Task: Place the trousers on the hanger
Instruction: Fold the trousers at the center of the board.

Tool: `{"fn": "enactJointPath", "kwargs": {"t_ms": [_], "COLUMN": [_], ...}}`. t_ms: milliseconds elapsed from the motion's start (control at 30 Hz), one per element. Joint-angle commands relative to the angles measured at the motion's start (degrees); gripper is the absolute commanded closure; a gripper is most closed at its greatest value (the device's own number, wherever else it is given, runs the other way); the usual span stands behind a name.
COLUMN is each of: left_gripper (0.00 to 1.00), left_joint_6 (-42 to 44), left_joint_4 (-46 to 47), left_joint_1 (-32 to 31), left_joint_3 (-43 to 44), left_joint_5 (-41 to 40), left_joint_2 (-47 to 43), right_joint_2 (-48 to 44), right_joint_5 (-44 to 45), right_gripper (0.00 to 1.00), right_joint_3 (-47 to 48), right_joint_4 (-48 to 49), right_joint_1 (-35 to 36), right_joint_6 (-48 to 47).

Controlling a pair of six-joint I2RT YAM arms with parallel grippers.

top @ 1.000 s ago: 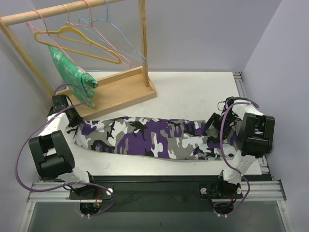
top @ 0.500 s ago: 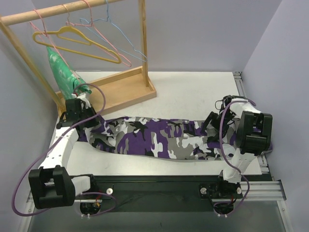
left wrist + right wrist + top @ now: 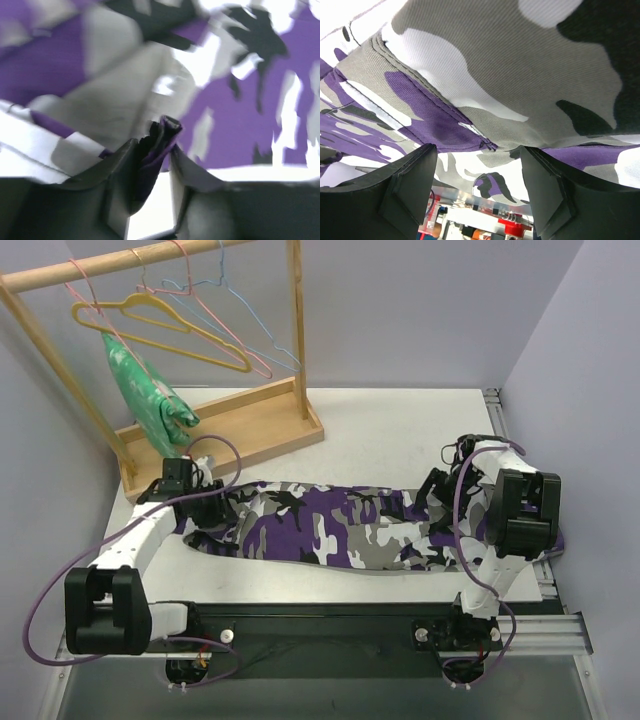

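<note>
Trousers (image 3: 330, 525) flat across table (image 3: 400, 430), one fold inside left gripper (image 3: 159, 147)

On my overhead feed the work surface is a white table (image 3: 400, 430), matte and evenly lit, with only soft shadows. Pale lavender walls close it in: a back wall (image 3: 420, 310), a side wall on the right (image 3: 590, 360) and another on the left (image 3: 35, 480). At the back left stands a wooden rack (image 3: 297, 330), its flat base (image 3: 250, 425) resting on the table and its rod (image 3: 60, 277) running across the top. A metal rail (image 3: 545, 624) edges the near side.
</note>
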Motion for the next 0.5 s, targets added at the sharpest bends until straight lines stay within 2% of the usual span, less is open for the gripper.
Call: {"fn": "enactJointPath", "kwargs": {"t_ms": [0, 133, 233, 267, 367, 467], "left_gripper": [0.31, 0.15, 0.09, 0.09, 0.09, 0.08], "left_joint_6": [-1.8, -2.3, -3.0, -3.6, -6.9, -10.5], "left_joint_4": [-1.2, -3.8, -5.9, -7.5, -9.3, -7.4], "left_joint_1": [-3.4, -4.4, -2.9, -2.0, 2.7, 6.0], "left_joint_3": [1.1, 3.0, 5.0, 5.3, 5.0, 3.8], "left_joint_5": [10.5, 11.7, 3.6, -3.4, -13.3, -16.9], "left_joint_2": [2.3, -0.6, -4.9, -5.5, -5.6, -4.4], "right_joint_2": [-1.2, -1.4, -1.5, -1.4, -1.2, -0.9], "right_joint_5": [1.0, 1.1, 1.1, 1.0, 0.8, 0.5], "right_gripper": [0.32, 0.32, 0.32, 0.32, 0.32, 0.32], "right_joint_3": [0.8, 0.8, 0.8, 0.8, 0.8, 1.3], "right_joint_4": [-3.3, -3.3, -3.4, -3.3, -3.3, -3.3], "right_joint_1": [0.3, 0.3, 0.3, 0.3, 0.5, 0.6], "right_joint_6": [0.0, 0.1, 0.2, 0.1, 0.0, -0.1]}}
